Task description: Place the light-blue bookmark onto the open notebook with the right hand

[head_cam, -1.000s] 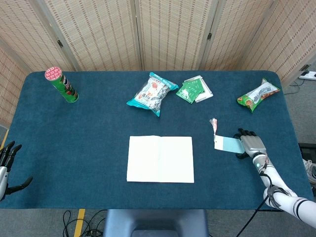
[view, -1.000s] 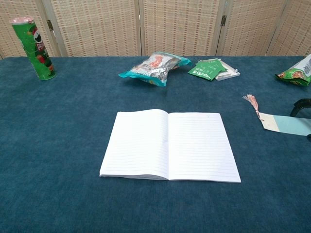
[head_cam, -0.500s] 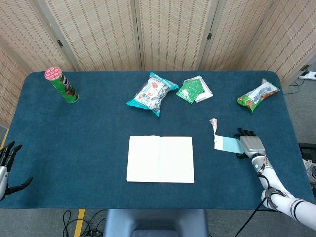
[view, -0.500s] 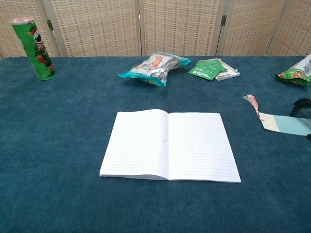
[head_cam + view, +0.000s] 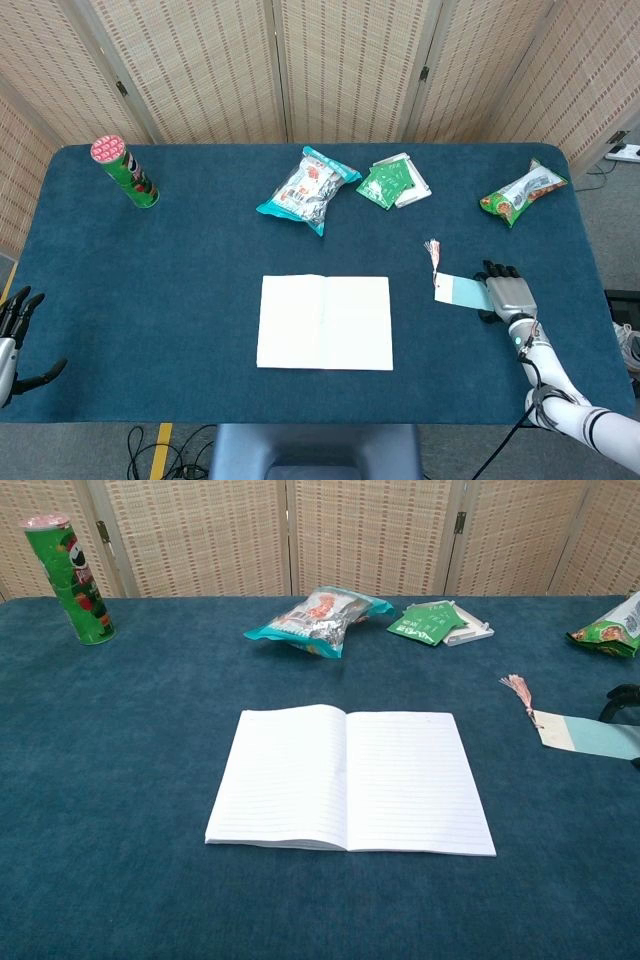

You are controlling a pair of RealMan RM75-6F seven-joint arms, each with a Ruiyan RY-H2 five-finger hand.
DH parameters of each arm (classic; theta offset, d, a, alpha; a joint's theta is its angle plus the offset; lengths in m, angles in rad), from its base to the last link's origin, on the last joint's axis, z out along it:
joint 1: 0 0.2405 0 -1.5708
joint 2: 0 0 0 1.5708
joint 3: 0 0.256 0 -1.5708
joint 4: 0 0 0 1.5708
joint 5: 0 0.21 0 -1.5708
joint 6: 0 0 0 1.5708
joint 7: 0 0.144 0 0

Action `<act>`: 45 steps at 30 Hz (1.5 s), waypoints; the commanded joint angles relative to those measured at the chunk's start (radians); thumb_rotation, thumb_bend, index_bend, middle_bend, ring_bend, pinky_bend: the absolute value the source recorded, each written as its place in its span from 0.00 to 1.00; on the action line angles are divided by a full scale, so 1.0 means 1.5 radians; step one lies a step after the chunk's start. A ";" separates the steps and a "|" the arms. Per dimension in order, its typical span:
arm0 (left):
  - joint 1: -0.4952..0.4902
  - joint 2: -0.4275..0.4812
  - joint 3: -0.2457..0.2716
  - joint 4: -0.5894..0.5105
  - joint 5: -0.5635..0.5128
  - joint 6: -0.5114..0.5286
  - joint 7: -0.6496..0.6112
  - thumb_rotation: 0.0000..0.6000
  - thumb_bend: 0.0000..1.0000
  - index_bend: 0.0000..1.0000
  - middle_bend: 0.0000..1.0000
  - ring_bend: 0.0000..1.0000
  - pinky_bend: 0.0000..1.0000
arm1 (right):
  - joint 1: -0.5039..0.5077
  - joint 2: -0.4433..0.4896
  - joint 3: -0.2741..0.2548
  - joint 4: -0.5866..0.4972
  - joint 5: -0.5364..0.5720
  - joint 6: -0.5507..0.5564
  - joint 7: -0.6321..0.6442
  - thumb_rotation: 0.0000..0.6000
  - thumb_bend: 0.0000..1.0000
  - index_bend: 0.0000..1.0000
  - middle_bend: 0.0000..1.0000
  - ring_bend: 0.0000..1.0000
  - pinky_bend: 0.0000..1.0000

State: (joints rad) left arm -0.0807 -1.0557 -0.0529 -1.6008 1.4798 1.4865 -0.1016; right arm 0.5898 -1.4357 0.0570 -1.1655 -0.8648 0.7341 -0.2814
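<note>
Bright, even light in both views, and we see everything sharp.

We get soft overhead light, so only thin shadows hug the open notebook [image 5: 348, 778] and the snack bags. A little glare glints off the silver bag [image 5: 318, 616]. The head view bows slightly at its edges; no motion blur anywhere.

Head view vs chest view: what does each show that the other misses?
Only the head view shows the whole right hand over the bookmark's end, and the left hand over the table's left side. Only the chest view shows the ruled lines of the notebook. Both show notebook, bookmark with tassel, green can, and snack bags.
</note>
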 commanded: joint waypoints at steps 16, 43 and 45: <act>-0.001 -0.002 0.002 0.000 0.005 0.000 0.007 1.00 0.22 0.09 0.00 0.00 0.25 | -0.033 0.055 0.018 -0.100 -0.066 0.110 -0.002 1.00 0.35 0.27 0.00 0.00 0.00; -0.002 -0.031 -0.040 -0.004 -0.097 -0.004 0.108 1.00 0.22 0.09 0.00 0.00 0.25 | 0.017 0.204 -0.105 -0.291 -0.558 0.258 -0.011 1.00 0.36 0.27 0.00 0.00 0.00; -0.004 -0.035 -0.044 -0.004 -0.111 -0.010 0.122 1.00 0.22 0.09 0.00 0.00 0.25 | 0.018 0.224 -0.116 -0.301 -0.571 0.250 0.006 1.00 0.35 0.27 0.00 0.00 0.00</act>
State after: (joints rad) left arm -0.0837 -1.1014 -0.1121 -1.6073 1.3288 1.4790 0.0649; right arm 0.6097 -1.1300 -0.0963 -1.5921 -1.6940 1.1158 -0.2996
